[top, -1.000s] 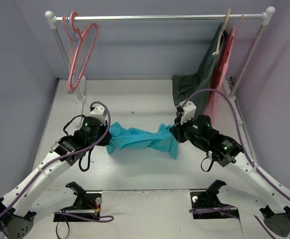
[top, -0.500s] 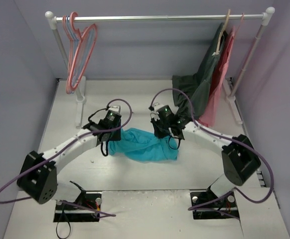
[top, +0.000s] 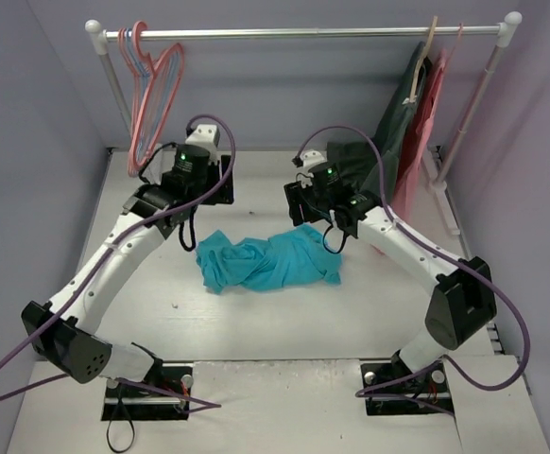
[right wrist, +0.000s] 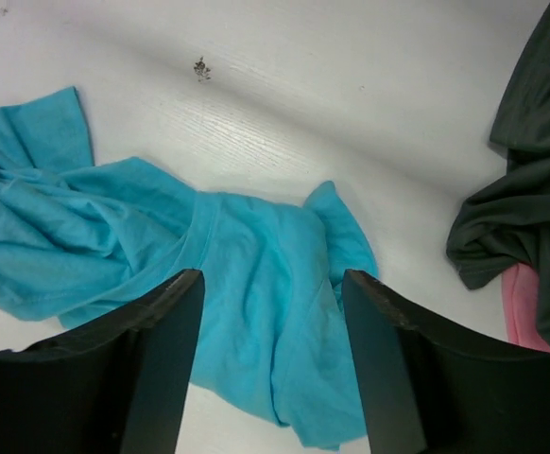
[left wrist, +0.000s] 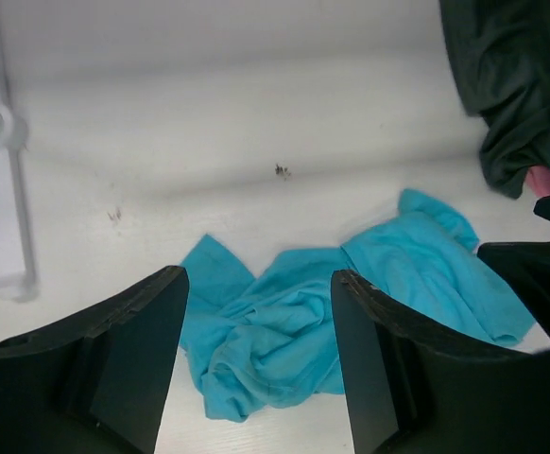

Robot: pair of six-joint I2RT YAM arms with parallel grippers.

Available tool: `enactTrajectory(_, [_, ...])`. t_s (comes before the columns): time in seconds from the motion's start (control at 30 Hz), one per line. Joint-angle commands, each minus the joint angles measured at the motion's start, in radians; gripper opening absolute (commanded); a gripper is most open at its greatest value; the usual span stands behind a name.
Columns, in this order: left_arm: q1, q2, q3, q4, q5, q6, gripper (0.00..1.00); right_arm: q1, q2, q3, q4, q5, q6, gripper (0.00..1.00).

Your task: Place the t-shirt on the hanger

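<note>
Both of mine are empty. Left end effector [left wrist: 256,331]: fingers spread wide, nothing between them, hanging above the desk [top: 256,326]. Right end effector [right wrist: 270,355]: same, fingers apart, no contact with anything. From the top camera my fingertips show beyond the wrist housings, but the gap reads better in the wrist views. The t-shirt [top: 270,262] lies crumpled on the desk between the two arms, in a bunched strip running left to right. It's too wrinkled to tell neck from hem, though one flap at the far left looks like a sleeve. The hanger [top: 162,99] hangs at the left end of the rail [top: 303,33], well apart from the shirt. It overlaps other hangers there, a light-blue one among them, and the outlines are hard to separate. A dark garment [top: 379,142] and a pink garment [top: 417,151] hang at the right end. In both wrist views they're cut off by the frame edge, with pink showing only as a sliver under the dark cloth.
</note>
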Motion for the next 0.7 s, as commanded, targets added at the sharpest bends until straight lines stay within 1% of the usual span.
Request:
enactTrajectory(0.0, [-0.002, -0.065, 0.151, -0.114, 0.019, 0.099, 0.61, 0.003, -0.135, 0.005, -0.005, 0.026, -0.014, 0.62])
enactTrajectory(0.03, [0.0, -0.068, 0.23, -0.135, 0.006, 0.113, 0.61, 0.003, -0.148, -0.002, -0.008, 0.022, -0.014, 0.63])
enactTrajectory(0.13, [0.001, -0.054, 0.353, -0.203, -0.069, 0.199, 0.61, 0.003, -0.208, -0.044, -0.013, -0.003, -0.014, 0.65])
enactTrajectory(0.17, [0.003, -0.048, 0.426, -0.215, -0.088, 0.227, 0.61, 0.005, -0.231, -0.053, -0.015, -0.017, -0.015, 0.65])
enactTrajectory(0.2, [0.009, -0.04, 0.459, -0.223, -0.111, 0.283, 0.55, 0.005, -0.241, -0.062, -0.016, -0.021, -0.015, 0.65])
enactTrajectory(0.23, [0.015, -0.023, 0.487, -0.223, -0.154, 0.309, 0.5, 0.005, -0.251, -0.082, -0.016, -0.028, -0.015, 0.65])
enactTrajectory(0.27, [0.027, -0.011, 0.537, -0.22, -0.165, 0.349, 0.47, 0.005, -0.268, -0.09, -0.015, -0.035, -0.014, 0.65])
enactTrajectory(0.3, [0.073, 0.0, 0.559, -0.205, -0.175, 0.359, 0.44, 0.005, -0.277, -0.099, -0.013, -0.04, -0.015, 0.66])
enactTrajectory(0.37, [0.144, 0.047, 0.609, -0.201, -0.113, 0.357, 0.44, 0.003, -0.294, -0.119, -0.008, -0.049, -0.014, 0.66])
enactTrajectory(0.4, [0.176, 0.066, 0.663, -0.206, -0.091, 0.347, 0.44, 0.005, -0.299, -0.125, -0.005, -0.063, -0.014, 0.66])
enactTrajectory(0.43, [0.229, 0.11, 0.694, -0.214, -0.065, 0.34, 0.44, 0.005, -0.305, -0.128, -0.004, -0.07, -0.014, 0.66])
enactTrajectory(0.5, [0.271, 0.176, 0.781, -0.238, -0.039, 0.319, 0.44, 0.005, -0.313, -0.131, -0.005, -0.093, -0.02, 0.66])
enactTrajectory(0.53, [0.296, 0.191, 0.8, -0.243, -0.018, 0.316, 0.45, 0.005, -0.323, -0.133, -0.007, -0.097, -0.021, 0.66])
enactTrajectory(0.63, [0.316, 0.233, 0.826, -0.237, -0.024, 0.326, 0.46, 0.005, -0.348, -0.15, -0.004, -0.103, -0.028, 0.67])
enactTrajectory(0.67, [0.342, 0.239, 0.826, -0.238, -0.018, 0.327, 0.45, 0.005, -0.353, -0.157, -0.002, -0.106, -0.034, 0.68])
